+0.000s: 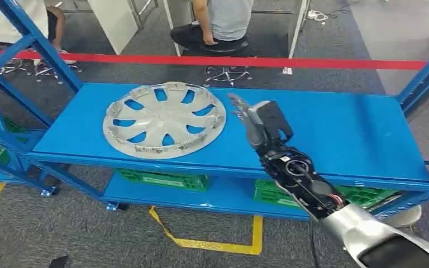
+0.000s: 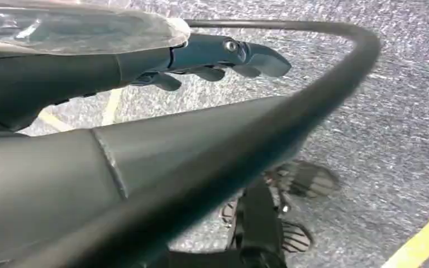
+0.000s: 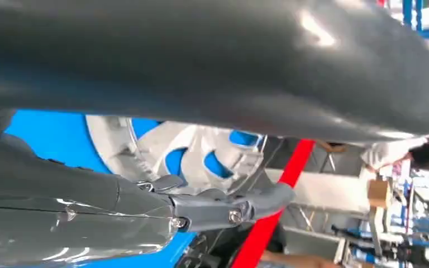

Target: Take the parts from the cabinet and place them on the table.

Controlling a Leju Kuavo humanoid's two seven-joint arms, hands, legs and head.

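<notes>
Silver hubcap (image 1: 164, 119) flat on blue shelf (image 1: 346, 134), right hand (image 1: 254, 120) beside it, fingers extended, released, left hand (image 2: 201, 56) empty, fingers apart

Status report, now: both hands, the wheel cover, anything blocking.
Right hand open, hovering over the blue shelf, beside the wheel cover. Left hand empty, hanging over the floor. Wheel cover flat on shelf, untouched. Nothing between hand and cover.
</notes>
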